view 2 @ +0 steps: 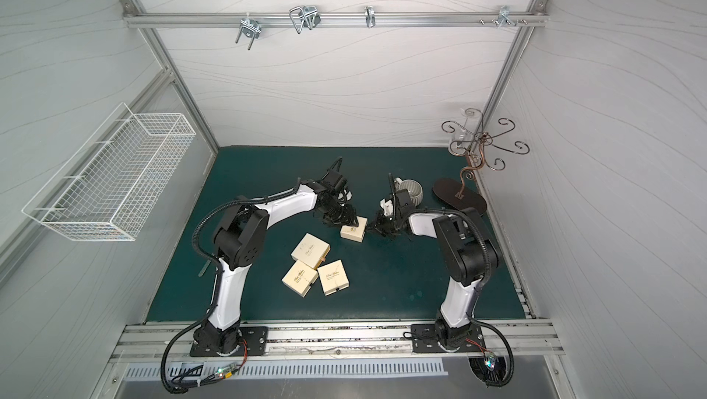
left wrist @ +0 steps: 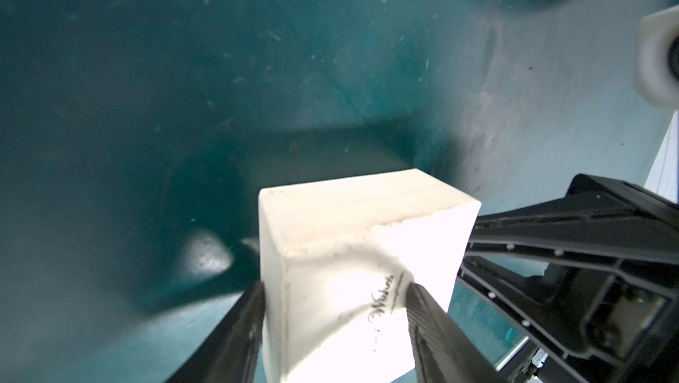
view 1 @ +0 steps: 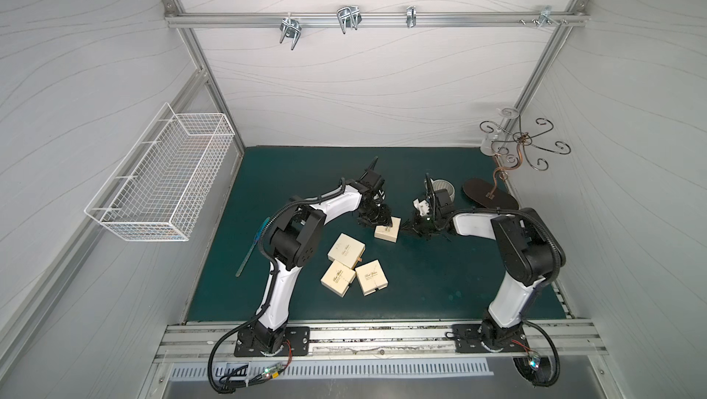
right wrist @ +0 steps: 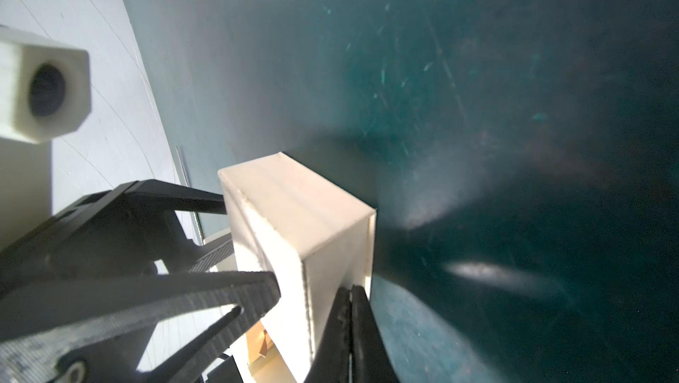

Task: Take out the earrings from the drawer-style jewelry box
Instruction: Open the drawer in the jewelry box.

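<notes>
Left gripper (left wrist: 334, 289) clamps the jewelry box (left wrist: 360, 216), right gripper (right wrist: 351, 296) pinched shut; my jerky pull could yank it loose.

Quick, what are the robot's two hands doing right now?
Left gripper: closed on the cream box.
Right gripper: shut against that box's end; cannot tell if it pinches anything.
</notes>
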